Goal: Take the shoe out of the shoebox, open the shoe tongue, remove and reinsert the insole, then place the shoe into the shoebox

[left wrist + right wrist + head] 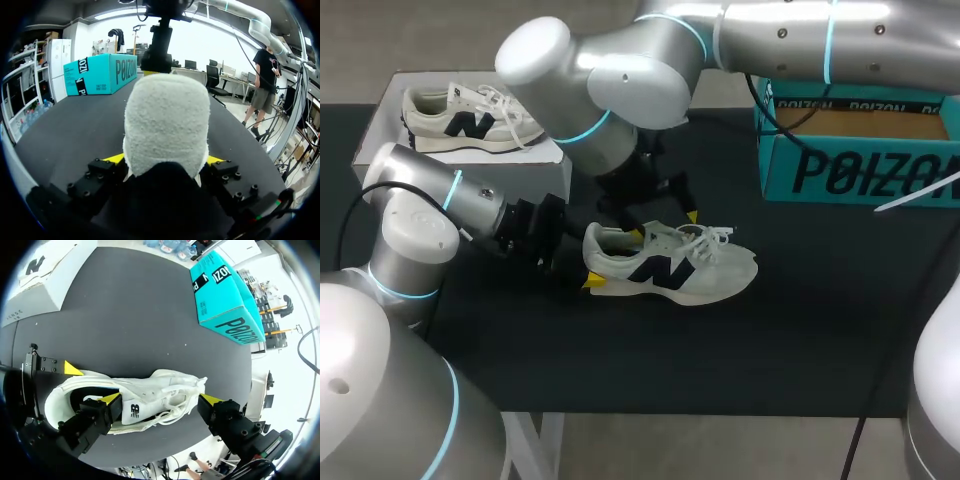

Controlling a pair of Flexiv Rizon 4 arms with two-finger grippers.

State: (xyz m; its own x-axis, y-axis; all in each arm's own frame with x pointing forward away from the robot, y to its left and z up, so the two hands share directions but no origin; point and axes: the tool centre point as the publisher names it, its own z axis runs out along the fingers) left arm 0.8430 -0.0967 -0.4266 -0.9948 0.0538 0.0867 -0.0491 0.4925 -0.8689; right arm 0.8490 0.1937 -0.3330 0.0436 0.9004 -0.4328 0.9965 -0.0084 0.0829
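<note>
The sneaker (670, 268) stands on its sole on the black table mat (800, 340), out of the teal shoebox (860, 150), which sits at its 1 o'clock. Left gripper (165, 160) clamps the heel from both sides. Right gripper (160, 399) hangs over the sneaker, jaws wide, one fingertip (111, 398) at the shoe's mouth beside the tongue. Assessment: removal is done and tongue opening is in hand. The insole work and reboxing are outstanding.

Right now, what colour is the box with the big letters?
The box is teal with black letters, clearest in the head view.
</note>
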